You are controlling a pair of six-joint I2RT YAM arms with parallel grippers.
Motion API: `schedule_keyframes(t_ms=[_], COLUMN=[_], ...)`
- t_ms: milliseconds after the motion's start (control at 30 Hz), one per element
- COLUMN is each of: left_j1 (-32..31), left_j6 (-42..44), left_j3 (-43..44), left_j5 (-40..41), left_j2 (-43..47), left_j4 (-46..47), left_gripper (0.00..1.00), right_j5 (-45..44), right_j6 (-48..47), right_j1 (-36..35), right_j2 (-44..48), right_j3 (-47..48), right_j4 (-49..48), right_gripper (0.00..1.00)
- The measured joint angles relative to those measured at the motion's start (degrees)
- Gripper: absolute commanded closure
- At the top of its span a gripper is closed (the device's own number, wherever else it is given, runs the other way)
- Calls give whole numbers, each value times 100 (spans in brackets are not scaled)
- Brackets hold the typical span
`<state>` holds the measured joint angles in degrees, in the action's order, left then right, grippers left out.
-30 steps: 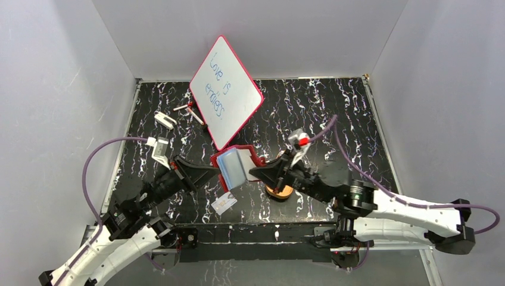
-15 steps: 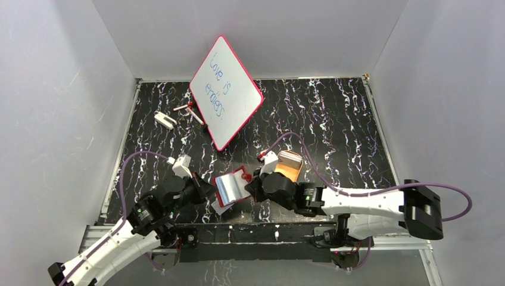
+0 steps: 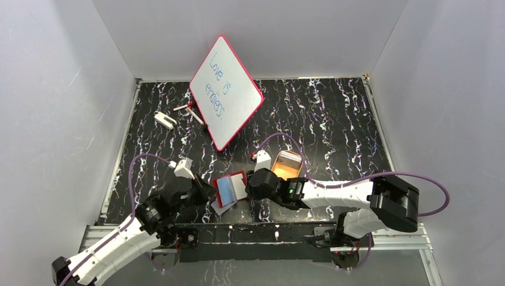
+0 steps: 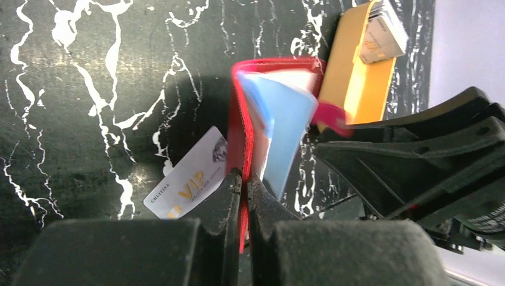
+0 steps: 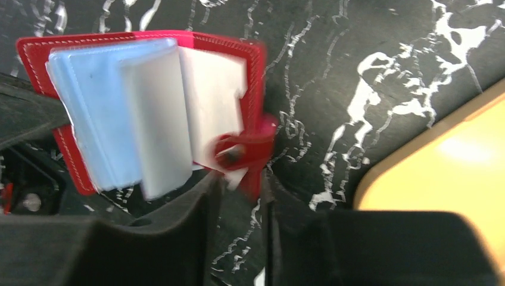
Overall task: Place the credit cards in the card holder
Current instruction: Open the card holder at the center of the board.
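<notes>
We see the card holder (image 3: 229,187) open above the desk (image 3: 333,119), held between the two grippers, with its red cover outward and its bluish sleeves (image 4: 284,128) fanned out. The left gripper (image 4: 243,176) comes at the card holder from its left, and its jaws are pinched tight on the edge of the red cover. The right gripper (image 5: 238,179) sits at the card holder's right side. Its jaws stand a narrow way apart, with the snap tab (image 5: 245,149) lying at their tips; we cannot tell whether they press on it. One credit card (image 4: 187,179), pale with gold print, lies flat on the desk partly beneath the front of the card holder, its near corner tucked behind the left jaws. Right of the card holder, just beside it, is the orange tray (image 3: 283,171), and a small stack of cards (image 3: 290,156) leans in the tray's far end. Well behind the card holder a red-framed whiteboard (image 3: 226,89) stands tilted, with handwriting on it.
</notes>
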<state>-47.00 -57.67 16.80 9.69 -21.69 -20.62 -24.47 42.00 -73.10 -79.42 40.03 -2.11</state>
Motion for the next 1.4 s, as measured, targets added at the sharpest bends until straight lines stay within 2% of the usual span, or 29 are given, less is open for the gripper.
schedule_keyframes(t_ms=[67, 167, 333, 467, 567, 767, 1033, 1133, 1300, 1400], left_j1=[0, 0, 0, 0, 0, 0, 0, 0, 0, 0], left_j6=[0, 0, 2, 2, 2, 4, 2, 2, 2, 0], left_j3=[-116, -256, -348, -415, -435, -446, -518, -518, -518, -518], left_j5=[52, 105, 144, 162, 181, 208, 240, 240, 258, 264], left_j2=[-105, -232, -450, -568, -601, -649, -741, -756, -761, -739], left_j4=[146, 284, 584, 748, 820, 883, 938, 966, 966, 931], left_gripper=[100, 100, 100, 100, 100, 100, 100, 100, 100, 100], right_j5=[-4, -7, 24, 374, 741, 1285, 1228, 1128, 918, 765], right_j6=[-11, -37, -210, -407, -472, -468, -476, -481, -470, -459], right_j1=[50, 57, 57, 61, 61, 61, 61, 61, 59, 63], right_j2=[-15, 35, 472, 533, 168, -769, -1449, -1554, -1757, -1759], right_j3=[48, 177, 356, 621, 837, 929, 1285, 1390, 1513, 1526], right_j4=[223, 562, 942, 901, 647, 125, 24, 31, 72, 85], right_gripper=[48, 42, 51, 53, 53, 43, 36, 41, 59, 62])
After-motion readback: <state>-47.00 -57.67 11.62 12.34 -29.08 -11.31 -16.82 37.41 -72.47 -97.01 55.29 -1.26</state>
